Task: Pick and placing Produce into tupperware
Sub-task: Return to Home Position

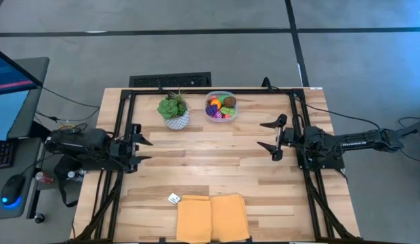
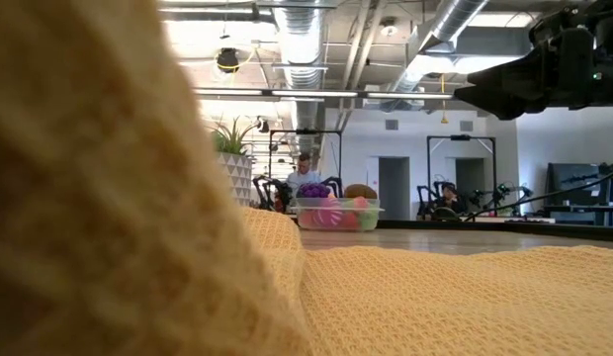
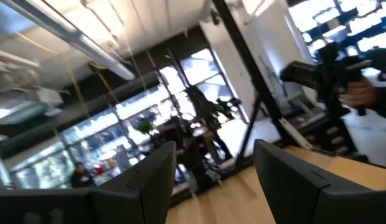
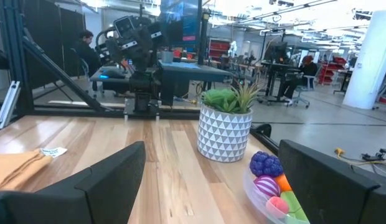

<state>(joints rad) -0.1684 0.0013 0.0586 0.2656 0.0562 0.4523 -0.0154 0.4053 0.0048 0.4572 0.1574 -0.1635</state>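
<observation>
Clear tupperware (image 1: 221, 93) w/ produce (image 1: 220, 108) inside sits at counter's (image 1: 210, 159) far edge, just beside potted plant (image 1: 173, 108). Left jaws & right jaws both released, spread wide, at opposite counter sides.

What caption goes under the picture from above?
Toy produce sits in the tupperware beside the plant; left gripper and right gripper hang open at the table's sides.

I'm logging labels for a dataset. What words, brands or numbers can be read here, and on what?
No text is legible in any view.
Tag beside the cloth: too small to read.
Monitor screen: blurred, unreadable.
</observation>
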